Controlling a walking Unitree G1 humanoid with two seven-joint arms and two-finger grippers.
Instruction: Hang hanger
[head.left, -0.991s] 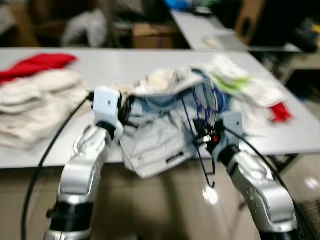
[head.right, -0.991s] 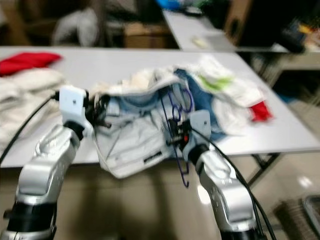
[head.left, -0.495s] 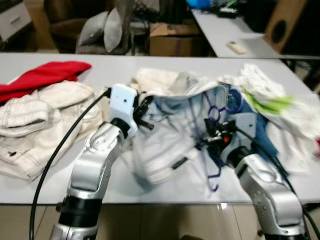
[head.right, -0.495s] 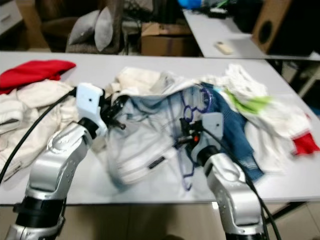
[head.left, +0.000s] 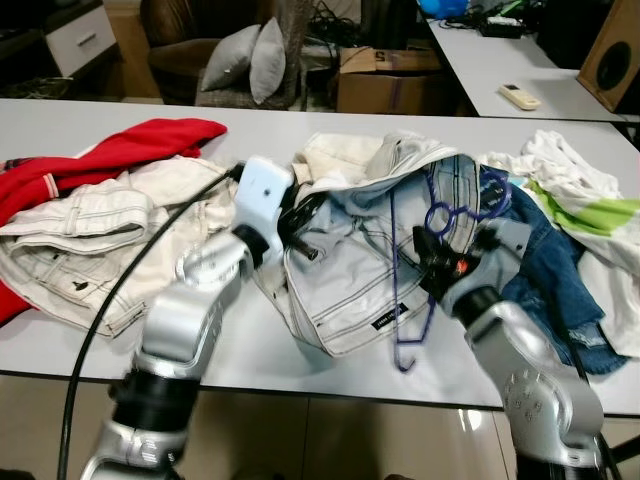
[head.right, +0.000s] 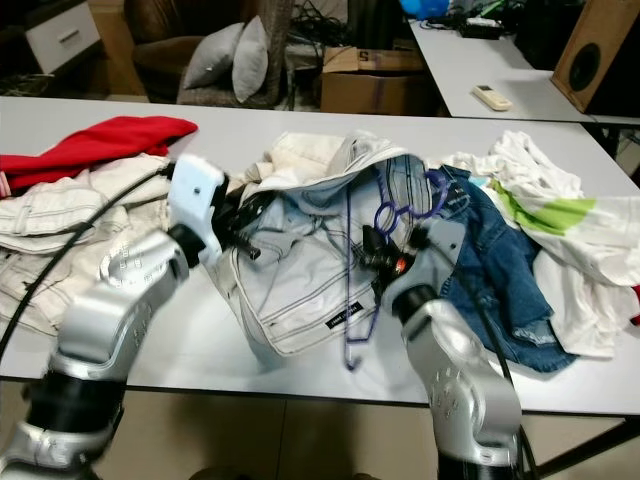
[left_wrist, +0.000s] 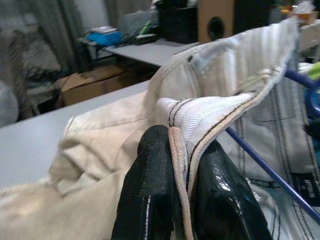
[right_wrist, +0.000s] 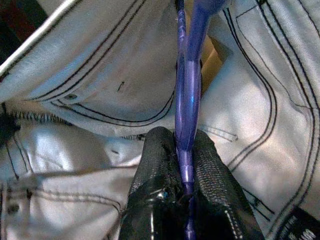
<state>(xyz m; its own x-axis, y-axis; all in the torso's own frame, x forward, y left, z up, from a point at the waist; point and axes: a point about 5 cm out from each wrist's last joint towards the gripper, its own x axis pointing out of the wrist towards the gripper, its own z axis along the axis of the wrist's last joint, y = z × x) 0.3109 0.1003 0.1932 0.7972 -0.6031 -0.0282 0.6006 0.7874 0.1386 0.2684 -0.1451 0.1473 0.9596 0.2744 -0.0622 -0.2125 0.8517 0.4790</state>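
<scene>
Hanger, thin and blue-purple, is inside the pale grey jeans that we hold up over the near edge of the white table. Its looped top is below the waistband's upper edge, and its hook end hangs just below the jeans, close to the table edge.

Our right gripper is closed on the hanger bar; in the right wrist view the two black fingers press it from both sides, with the grey denim all around. Our left gripper is closed on the waistband of the jeans, and the seam stands between its fingers.

Around the jeans, the table carries much clothing. Beside them, on our left, lies a heap of cream trousers, and beyond that heap a red garment. On the other side of the jeans lie blue denim jeans, touching them, and further a white cloth with a green stripe. The cream cloth just behind is part of the same jeans. The grey denim lies behind the hanger and leaves most of its bar in view.

Behind the table we see a cardboard box, two grey cushions, and a second table with a white remote control.

A small dark label is on the jeans near their lower edge; its writing is too small to read.
</scene>
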